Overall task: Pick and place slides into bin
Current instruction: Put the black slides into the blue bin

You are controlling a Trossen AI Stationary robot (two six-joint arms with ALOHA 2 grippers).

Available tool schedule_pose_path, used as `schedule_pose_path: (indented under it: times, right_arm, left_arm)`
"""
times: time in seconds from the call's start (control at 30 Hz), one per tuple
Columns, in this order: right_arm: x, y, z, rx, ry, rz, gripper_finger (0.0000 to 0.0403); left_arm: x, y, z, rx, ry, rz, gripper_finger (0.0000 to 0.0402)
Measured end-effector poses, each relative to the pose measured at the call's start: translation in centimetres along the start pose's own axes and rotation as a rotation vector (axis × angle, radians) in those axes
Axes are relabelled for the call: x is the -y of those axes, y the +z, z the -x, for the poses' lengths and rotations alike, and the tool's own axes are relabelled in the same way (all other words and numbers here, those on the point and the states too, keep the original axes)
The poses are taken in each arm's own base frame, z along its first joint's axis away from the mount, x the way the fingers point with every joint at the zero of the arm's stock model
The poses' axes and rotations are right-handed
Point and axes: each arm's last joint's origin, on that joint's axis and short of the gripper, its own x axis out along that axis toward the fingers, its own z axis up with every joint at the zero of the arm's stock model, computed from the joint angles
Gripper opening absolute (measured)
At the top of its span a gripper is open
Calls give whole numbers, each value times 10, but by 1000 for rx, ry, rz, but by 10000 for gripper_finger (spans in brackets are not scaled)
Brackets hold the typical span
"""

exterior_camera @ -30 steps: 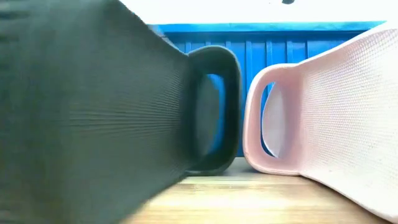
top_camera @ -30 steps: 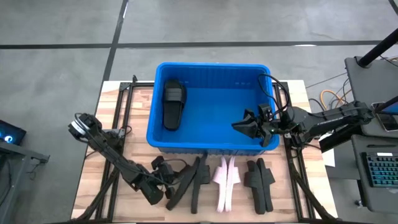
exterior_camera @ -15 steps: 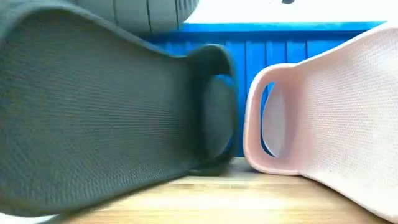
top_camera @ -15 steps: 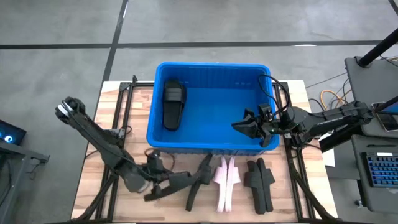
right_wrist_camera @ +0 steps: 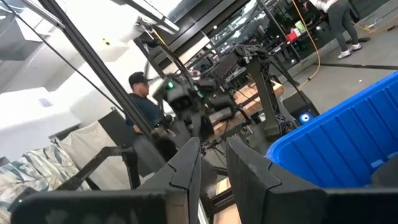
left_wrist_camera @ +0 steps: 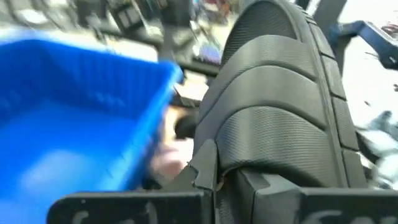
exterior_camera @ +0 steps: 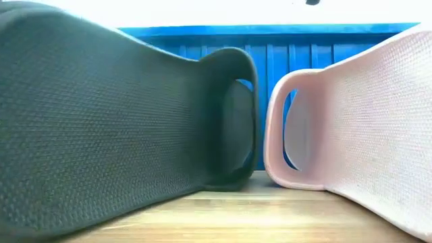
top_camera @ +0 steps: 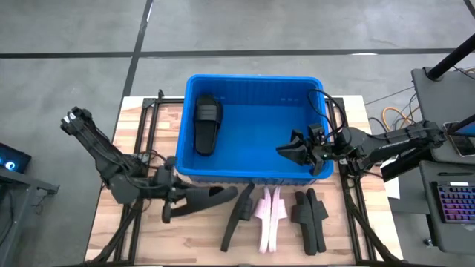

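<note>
Low view: a black slide [exterior_camera: 115,135] and the pink slide [exterior_camera: 351,128], both cut off by the frame, hide most of the bin [exterior_camera: 270,40]. Left wrist view: bin and background blurred; held slide [left_wrist_camera: 280,106] fills the centre-right of the frame.

Grey concrete floor [top_camera: 74,44] surrounds the wooden table [top_camera: 141,119], crossed by dark seams and one pale line. Beyond the right gripper [top_camera: 291,151], on its outer side, stands a dark desk [top_camera: 438,89] with a keyboard [top_camera: 454,204] — orange cables [top_camera: 397,113] trail beside it. Farther off — black metal frames [right_wrist_camera: 81,56], bright overhead light, a person in a dark cap [right_wrist_camera: 144,99].
</note>
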Motion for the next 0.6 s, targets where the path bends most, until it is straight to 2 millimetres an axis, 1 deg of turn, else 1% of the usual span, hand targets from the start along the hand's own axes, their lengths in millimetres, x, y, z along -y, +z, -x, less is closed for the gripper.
schedule_pose_path:
  times: [0.13, 0.33, 0.47, 0.6]
  right_arm:
    - [0, 0, 0, 0, 0, 1, 71]
    - [0, 0, 0, 0, -1, 1, 75]
    - [0, 0, 0, 2, 0, 23, 69]
    - [0, 1, 0, 10, -5, 31, 65]
  left_arm:
    - [3, 23, 1, 81, 109, -109, 0]
    - [8, 50, -7, 138, 324, -297, 0]
    - [11, 59, -19, 127, 463, -417, 0]
    - [15, 63, -31, 95, 650, -543, 0]
